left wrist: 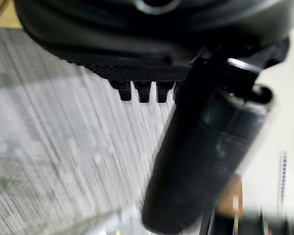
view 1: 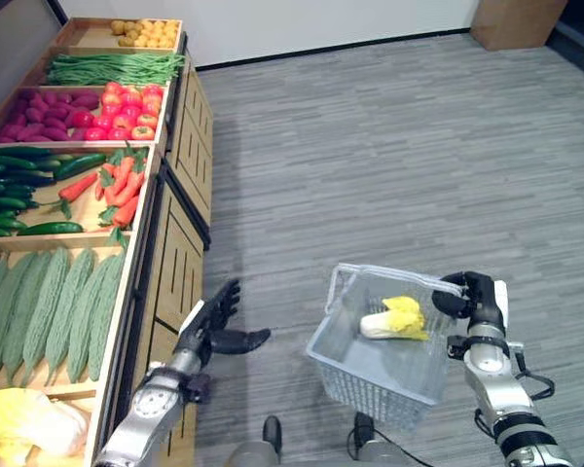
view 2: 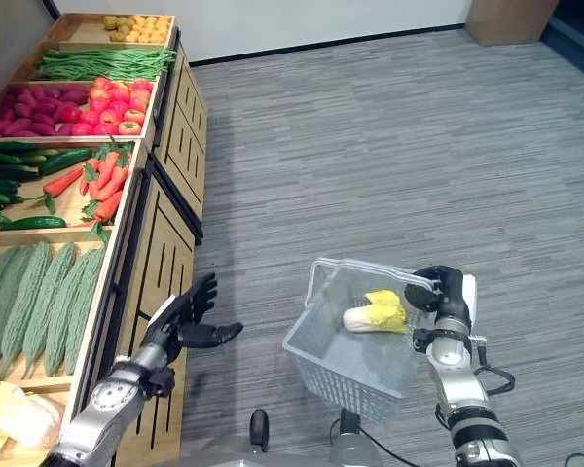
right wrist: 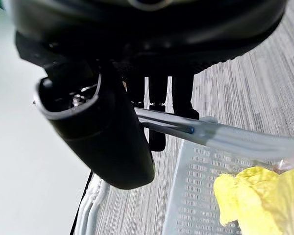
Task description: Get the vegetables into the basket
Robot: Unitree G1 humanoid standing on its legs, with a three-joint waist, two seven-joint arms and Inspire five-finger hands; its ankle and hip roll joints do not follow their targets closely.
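A grey mesh basket hangs above the floor at lower right, and my right hand is shut on its handle. Inside it lies one yellow-and-white cabbage, which the right wrist view shows as a yellow leafy lump, the cabbage. My left hand is open with straight fingers and holds nothing, just beside the front of the wooden produce stand. Another cabbage lies in the stand's nearest bin, left of that arm.
The stand's bins hold bitter gourds, cucumbers, carrots, apples, purple sweet potatoes, green beans and potatoes. Grey carpet spreads to the right. A wooden box stands at far right.
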